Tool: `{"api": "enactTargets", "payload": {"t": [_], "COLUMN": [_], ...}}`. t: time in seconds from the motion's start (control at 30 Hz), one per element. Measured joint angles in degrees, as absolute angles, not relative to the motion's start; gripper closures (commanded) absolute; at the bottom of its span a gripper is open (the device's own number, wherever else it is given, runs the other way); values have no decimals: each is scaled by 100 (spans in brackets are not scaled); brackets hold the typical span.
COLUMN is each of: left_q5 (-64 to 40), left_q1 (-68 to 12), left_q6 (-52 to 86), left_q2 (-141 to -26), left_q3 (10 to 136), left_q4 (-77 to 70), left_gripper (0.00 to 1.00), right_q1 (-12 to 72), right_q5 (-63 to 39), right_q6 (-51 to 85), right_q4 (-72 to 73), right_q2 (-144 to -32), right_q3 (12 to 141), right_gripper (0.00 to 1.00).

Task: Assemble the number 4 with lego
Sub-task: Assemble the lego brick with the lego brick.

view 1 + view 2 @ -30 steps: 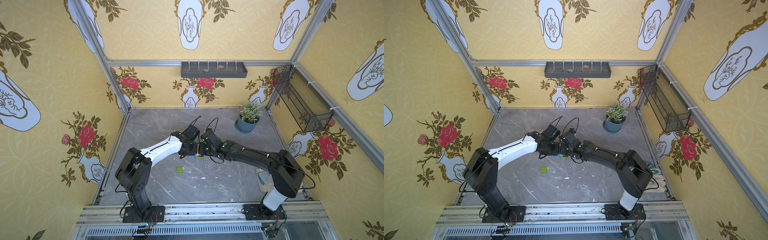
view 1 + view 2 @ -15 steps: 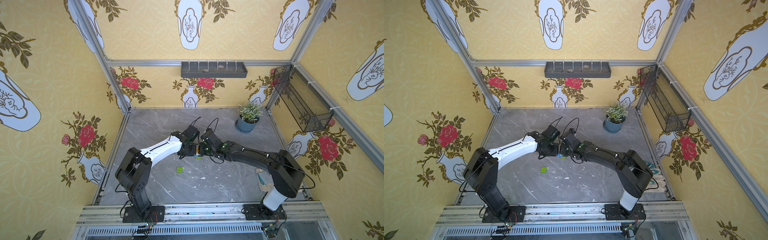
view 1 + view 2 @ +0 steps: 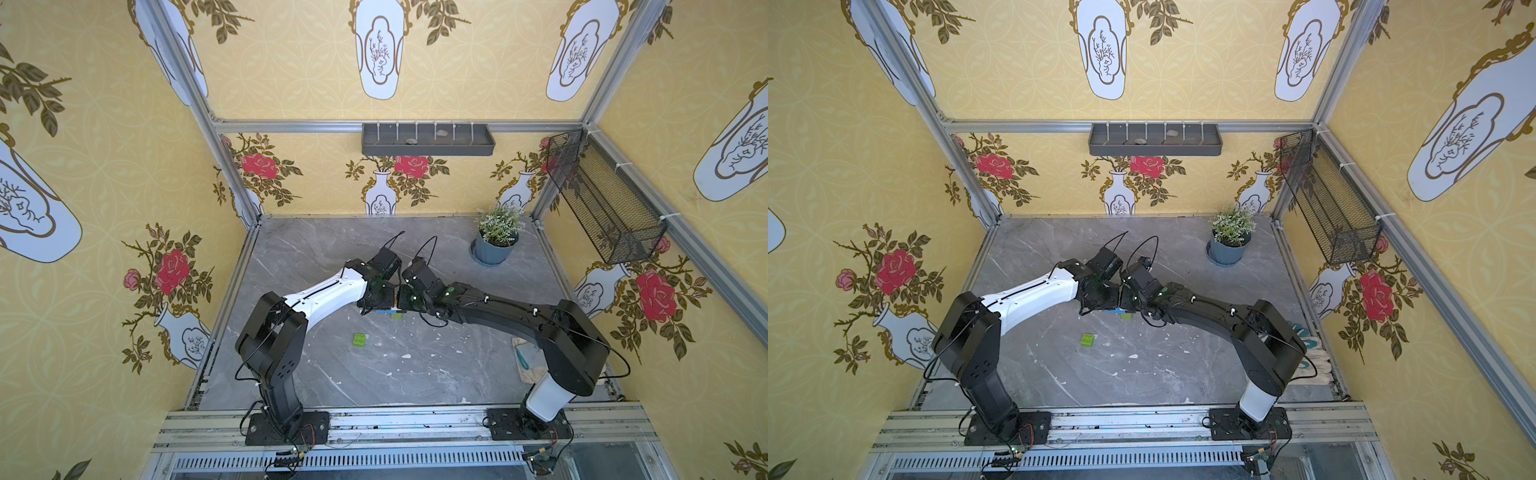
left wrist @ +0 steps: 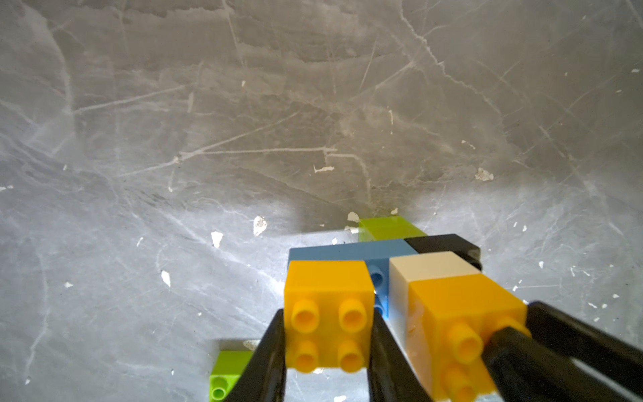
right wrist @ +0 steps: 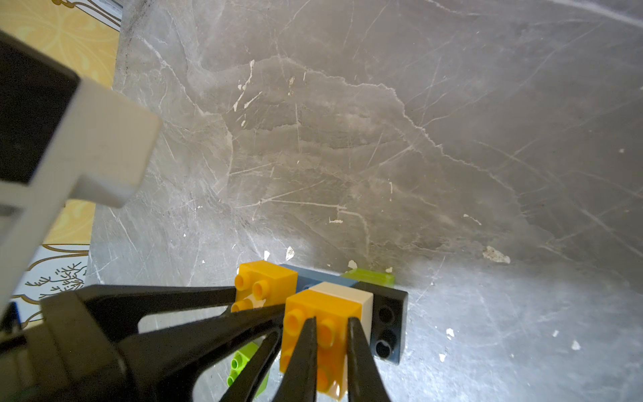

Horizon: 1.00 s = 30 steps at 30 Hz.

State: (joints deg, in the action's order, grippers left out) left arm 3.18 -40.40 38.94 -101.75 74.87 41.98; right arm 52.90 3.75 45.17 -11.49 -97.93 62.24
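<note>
The number 4 (image 4: 348, 250) lies on the grey table as a cluster of lego: a blue bar with lime green (image 4: 386, 228), black (image 4: 445, 243) and white (image 4: 428, 266) squares. My left gripper (image 4: 328, 313) is shut on the yellow brick (image 4: 327, 278) at the bar's end. My right gripper (image 5: 331, 320) is shut narrowly across the studs of a second yellow brick (image 5: 323, 302) on the white one. In both top views the wrists meet over the cluster (image 3: 386, 312) (image 3: 1113, 311). A loose lime green brick (image 3: 359, 339) (image 3: 1087, 340) lies nearer the front.
A potted plant (image 3: 494, 241) stands at the back right. A grey shelf (image 3: 428, 139) hangs on the back wall and a wire basket (image 3: 602, 208) on the right wall. A cloth (image 3: 528, 361) lies by the right arm's base.
</note>
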Motion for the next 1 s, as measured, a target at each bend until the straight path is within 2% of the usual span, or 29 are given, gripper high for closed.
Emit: {"api": "enactTargets", "payload": {"t": [0.6, 0.7, 0.87, 1.0], "left_q5": [316, 316, 408, 449], "left_q1": [-4042, -4053, -4112, -4125], "left_q6": [3881, 3885, 3931, 4012], "left_q2": [-10267, -10280, -10259, -10186], "left_q3": [7572, 7572, 7459, 7376], "left_q4": [4335, 4331, 4206, 4115], "left_gripper": [76, 71, 71, 62], "right_q1": [5277, 5277, 5273, 5269], "right_q5": [357, 357, 340, 336], "right_q6": [4517, 4517, 4515, 4515], "right_q4": [-1131, -1129, -1120, -1098], "right_q2": [-9791, -9791, -9791, -9786], "right_q3": [6213, 6213, 6213, 6189], "right_gripper": [86, 86, 86, 86]}}
